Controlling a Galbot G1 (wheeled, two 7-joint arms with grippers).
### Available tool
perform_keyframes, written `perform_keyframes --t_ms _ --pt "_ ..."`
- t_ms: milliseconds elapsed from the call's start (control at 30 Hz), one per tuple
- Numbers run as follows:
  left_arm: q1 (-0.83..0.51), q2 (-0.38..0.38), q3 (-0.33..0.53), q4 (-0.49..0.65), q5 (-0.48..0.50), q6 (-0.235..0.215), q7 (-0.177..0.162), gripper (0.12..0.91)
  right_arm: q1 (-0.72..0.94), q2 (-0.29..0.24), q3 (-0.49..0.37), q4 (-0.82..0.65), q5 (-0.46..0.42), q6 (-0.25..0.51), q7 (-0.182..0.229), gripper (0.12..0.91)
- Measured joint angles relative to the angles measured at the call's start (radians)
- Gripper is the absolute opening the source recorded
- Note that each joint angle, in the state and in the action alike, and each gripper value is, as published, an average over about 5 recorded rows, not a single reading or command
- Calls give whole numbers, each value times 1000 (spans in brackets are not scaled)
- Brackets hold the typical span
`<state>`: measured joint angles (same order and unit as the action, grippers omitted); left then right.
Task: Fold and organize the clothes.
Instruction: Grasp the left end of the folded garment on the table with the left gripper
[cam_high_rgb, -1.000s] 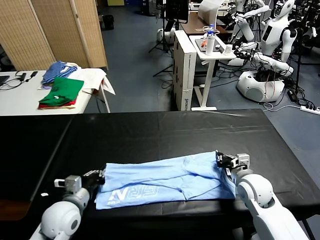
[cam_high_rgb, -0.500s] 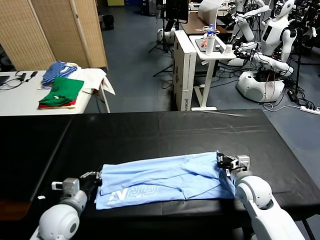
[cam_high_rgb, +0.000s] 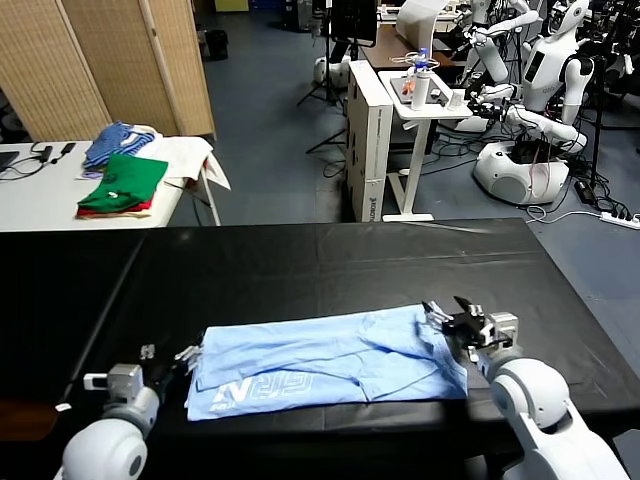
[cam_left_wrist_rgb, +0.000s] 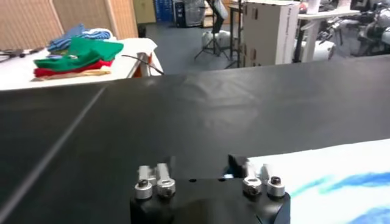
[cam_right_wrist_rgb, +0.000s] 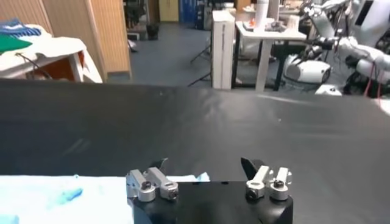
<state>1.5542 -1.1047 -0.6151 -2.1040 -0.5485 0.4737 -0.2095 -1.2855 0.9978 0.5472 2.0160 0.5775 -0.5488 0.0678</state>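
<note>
Pale sky-blue cotton, the T-shirt (cam_high_rgb: 325, 358) lies flat and folded into a long band on the black table (cam_high_rgb: 300, 270), its white block lettering near the end closest to the left gripper (cam_high_rgb: 165, 360); that gripper sits low at the table's near edge, just off the shirt's left end, fingers spread wide and holding nothing; from the left wrist camera the shirt (cam_left_wrist_rgb: 329, 176) shows as a pale patch beside one fingertip, though whether cloth and finger touch there is hard to say, since the gripper body hides the spot; the right gripper (cam_high_rgb: 450, 318) stands at the shirt's opposite end, at the far right corner of the band, its fingers likewise parted wide and empty, with the cloth edge just beside them; from its own wrist camera the right gripper (cam_right_wrist_rgb: 204, 167) shows both tips apart over the dark tabletop, the shirt (cam_right_wrist_rgb: 61, 198) lying off to one side of it; well beyond the left gripper, on a white side table (cam_high_rgb: 40, 200), rest folded green and red garments (cam_high_rgb: 125, 185) and a blue striped cloth (cam_high_rgb: 115, 142).
</note>
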Motion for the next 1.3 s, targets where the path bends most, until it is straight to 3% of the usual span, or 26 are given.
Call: perform_keyframes --t_ms 300,667,767,900,1133,1233,1300 --pt "100 -108 -22 -73 -90 8 7 907 -39 -16 36 39 5 8 -5 907" --pt "126 -188 -6 -51 12 -18 21 907 -48 -13 38 55 0 18 -5 907" --pt "127 -200 -1 -49 18 -21 23 874 -44 -9 34 53 -3 18 -5 907" --pt "125 -213 11 -49 31 -23 29 701 -35 -3 25 50 -10 18 -5 907" --pt "116 -220 25 -37 33 -25 34 330 -26 12 14 45 -18 17 -5 907" --pt "111 -220 25 -32 22 -25 33 216 -22 18 11 44 -20 16 -3 907" --pt "107 -218 25 -31 10 -23 31 182 -20 21 10 43 -22 15 -3 907"
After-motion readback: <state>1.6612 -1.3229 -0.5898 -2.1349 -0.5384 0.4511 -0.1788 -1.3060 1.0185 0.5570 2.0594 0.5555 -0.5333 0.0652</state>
